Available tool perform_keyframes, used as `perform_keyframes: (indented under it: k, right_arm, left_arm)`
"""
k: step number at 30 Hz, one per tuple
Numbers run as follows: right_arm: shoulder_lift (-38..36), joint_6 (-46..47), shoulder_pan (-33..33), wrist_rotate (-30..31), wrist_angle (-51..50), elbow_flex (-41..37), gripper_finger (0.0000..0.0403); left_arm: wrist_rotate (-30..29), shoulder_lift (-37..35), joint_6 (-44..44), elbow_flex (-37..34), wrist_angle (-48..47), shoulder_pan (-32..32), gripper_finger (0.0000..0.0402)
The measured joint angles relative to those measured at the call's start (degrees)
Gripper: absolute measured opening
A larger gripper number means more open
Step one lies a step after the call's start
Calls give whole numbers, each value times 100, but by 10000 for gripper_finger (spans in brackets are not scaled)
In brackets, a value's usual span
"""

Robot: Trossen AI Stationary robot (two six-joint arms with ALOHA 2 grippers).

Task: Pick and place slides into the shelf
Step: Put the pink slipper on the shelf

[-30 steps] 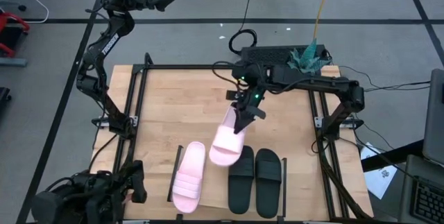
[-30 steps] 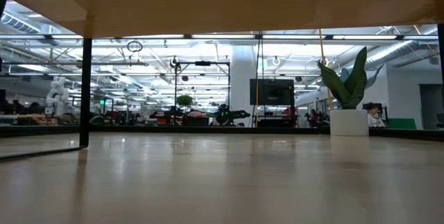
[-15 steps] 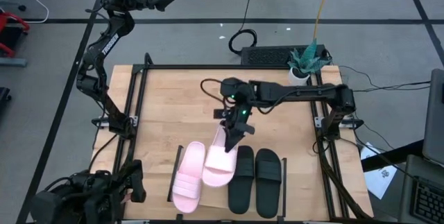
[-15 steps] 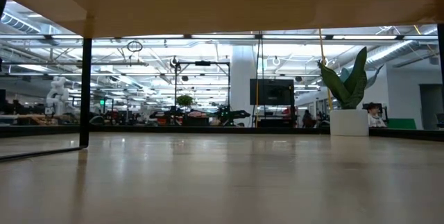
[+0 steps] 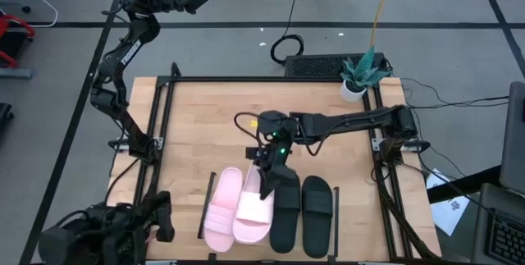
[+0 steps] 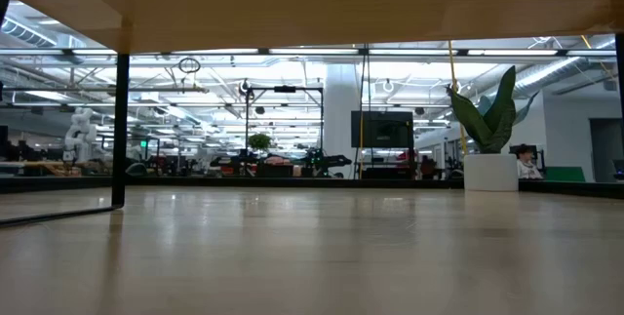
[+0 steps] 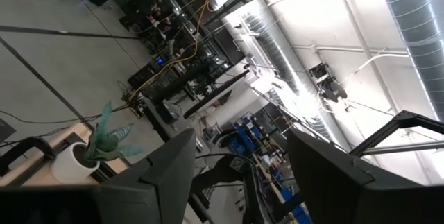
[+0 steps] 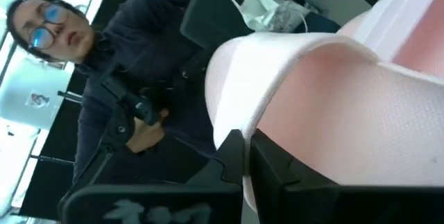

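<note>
Where the counter's near edge meets the shelf (image 5: 246,253), four slides lie in a row between thin black end rails: a pale pink slide (image 5: 222,210) at the left end, a second pink slide (image 5: 256,207) just beside it and touching along its side, then two black slides (image 5: 285,207) (image 5: 316,205) to the right. The right end effector (image 5: 269,185) is clamped shut on the strap edge of the second pink slide, which lies at a slight tilt with its heel end toward the black pair. In the right wrist view, the two dark fingers (image 8: 236,161) pinch the slide's pale rim (image 8: 312,106), and beyond it a person in dark clothing (image 8: 132,92) sits off the counter. Farther back, the right arm stretches across the wooden counter (image 5: 205,117) from its base on the right side. Near the far right corner stands a small potted plant (image 5: 361,72). The left arm is raised well clear beyond the far left corner, its end effector (image 5: 193,1) spread open and empty, pointed toward the room's ceiling in its wrist view.
</note>
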Motion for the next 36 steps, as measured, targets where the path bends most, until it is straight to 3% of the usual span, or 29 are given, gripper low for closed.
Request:
perform_keyframes:
  k: [19, 36]
  right_arm:
    - [-10, -899, 343, 1016, -122, -233, 0]
    - [-10, -878, 342, 1010, 676, -1059, 0]
  left_arm:
    - [50, 0, -214, 0, 0, -225, 227]
    - [48, 0, -210, 0, 0, -220, 227]
